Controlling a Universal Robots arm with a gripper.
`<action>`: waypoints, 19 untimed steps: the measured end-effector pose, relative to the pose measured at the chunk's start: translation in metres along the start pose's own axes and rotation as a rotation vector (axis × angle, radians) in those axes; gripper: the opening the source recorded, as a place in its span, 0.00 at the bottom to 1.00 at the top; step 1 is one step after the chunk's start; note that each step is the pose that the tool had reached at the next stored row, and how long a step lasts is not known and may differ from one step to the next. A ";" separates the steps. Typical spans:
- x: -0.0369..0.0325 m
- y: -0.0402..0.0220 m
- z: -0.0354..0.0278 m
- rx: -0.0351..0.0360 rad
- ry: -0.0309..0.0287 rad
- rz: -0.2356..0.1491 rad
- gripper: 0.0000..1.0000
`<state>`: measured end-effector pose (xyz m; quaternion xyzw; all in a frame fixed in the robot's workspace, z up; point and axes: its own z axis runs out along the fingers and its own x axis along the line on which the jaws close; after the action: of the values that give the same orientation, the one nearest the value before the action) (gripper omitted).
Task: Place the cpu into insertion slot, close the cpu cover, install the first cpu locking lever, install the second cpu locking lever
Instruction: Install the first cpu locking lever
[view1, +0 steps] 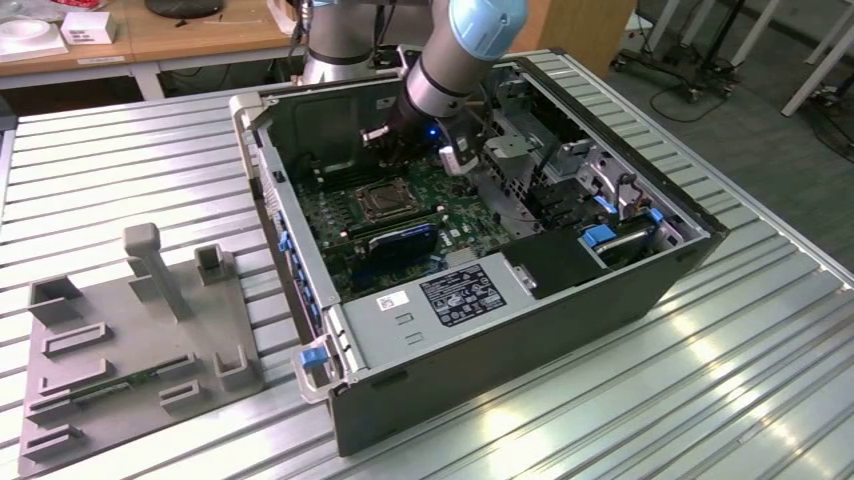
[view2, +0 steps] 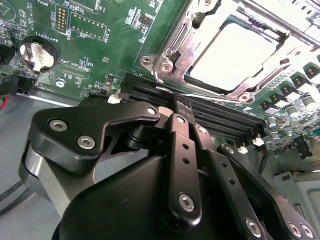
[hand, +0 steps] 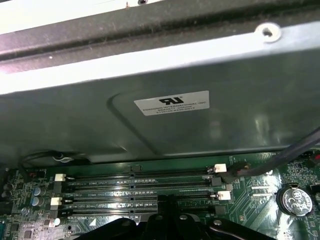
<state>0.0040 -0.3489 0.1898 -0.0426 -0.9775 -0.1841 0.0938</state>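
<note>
One arm, exterior view: I reach my gripper (view1: 387, 150) down into the open computer case (view1: 534, 360), close above the insertion slot (view1: 378, 203) in the green board. A grey fixture tray (view1: 134, 350) sits well apart on the table (view1: 694, 420).
Socket, second wrist view: the cpu (view2: 235, 52) lies in the slot, its pale top showing through the window of the cpu cover (view2: 280, 67), which lies flat over it.
Tool, second wrist view: my fingers are drawn together with no gap and nothing visibly pinched, the tips just beside a thin locking lever (view2: 210, 93).
Step, as I judge it: chip and cover are done and a lever is beside my tips. It calls for a narrow, steady push.
Board, first wrist view: memory slots (hand: 140, 187) run beneath the case wall (hand: 200, 60).
Unclear: whether my tips touch the lever, which lever it is, and whether it is latched.
</note>
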 end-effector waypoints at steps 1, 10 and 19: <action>-0.0002 0.0000 -0.0001 0.0007 -0.0001 0.000 0.11; -0.0019 -0.0001 0.0002 0.0043 -0.0006 0.001 0.11; -0.0030 0.0000 0.0001 0.0120 -0.0015 0.002 0.11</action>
<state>0.0069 -0.3491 0.1891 -0.0432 -0.9786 -0.1781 0.0935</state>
